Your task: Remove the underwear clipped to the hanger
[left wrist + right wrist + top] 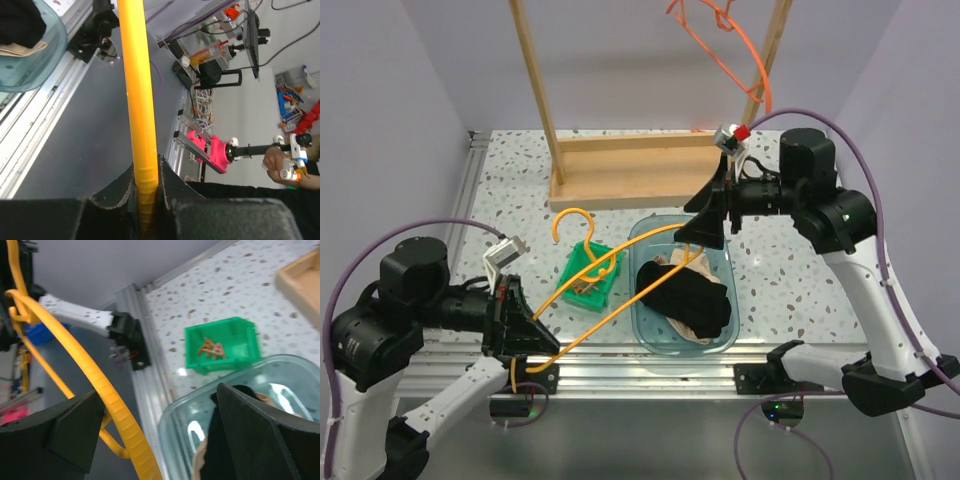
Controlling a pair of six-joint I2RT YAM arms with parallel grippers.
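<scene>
1. The left gripper (533, 342) sits at the near left edge of the table (510, 190). Its fingers (175, 187) are clamped on one end of the yellow hanger (620, 305).
2. The hanger runs diagonally from the left gripper up to the right gripper (708, 218). Its hook rises above the green bin (570, 272).
3. The right gripper's fingers (265, 435) are spread wide. The hanger bar passes between them, close to one finger, and is not pinched.
4. The black underwear (685, 298) lies crumpled inside the clear bin (642, 330), off the hanger.
5. The beige underwear (692, 264) lies in the same bin, mostly under the black garment and touching it.
6. The green bin, just left of the clear bin, holds small brown clips (588, 288).
7. A wooden rack (630, 185) stands behind both bins. An orange hanger (725, 55) hangs from its upper right.
</scene>
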